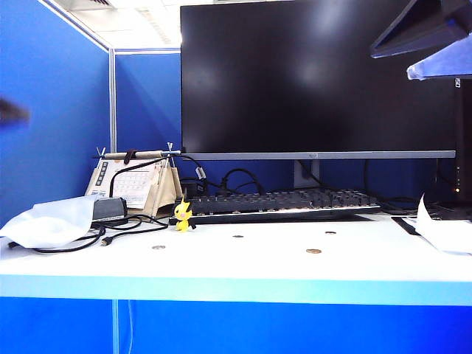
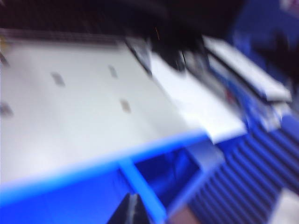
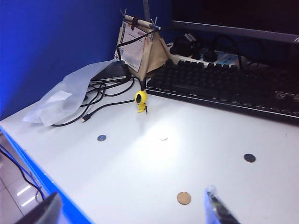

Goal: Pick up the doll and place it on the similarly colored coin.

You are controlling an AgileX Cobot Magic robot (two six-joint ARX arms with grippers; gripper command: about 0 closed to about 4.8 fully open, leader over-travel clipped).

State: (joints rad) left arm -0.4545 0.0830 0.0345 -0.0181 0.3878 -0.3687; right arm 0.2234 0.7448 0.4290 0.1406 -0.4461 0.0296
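The doll (image 1: 183, 215) stands upright on the white counter (image 1: 243, 269), just in front of the keyboard (image 1: 284, 203) at its left end. The brassy coin (image 1: 313, 251) lies well apart, nearer the front edge. The right end effector (image 3: 131, 207) hangs released above the counter. The left end effector (image 2: 131, 210) is clenched, holding nothing.

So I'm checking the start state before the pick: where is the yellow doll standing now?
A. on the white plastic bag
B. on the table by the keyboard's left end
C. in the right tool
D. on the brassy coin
B: the doll stands on the table beside the keyboard, apart from the brassy coin.
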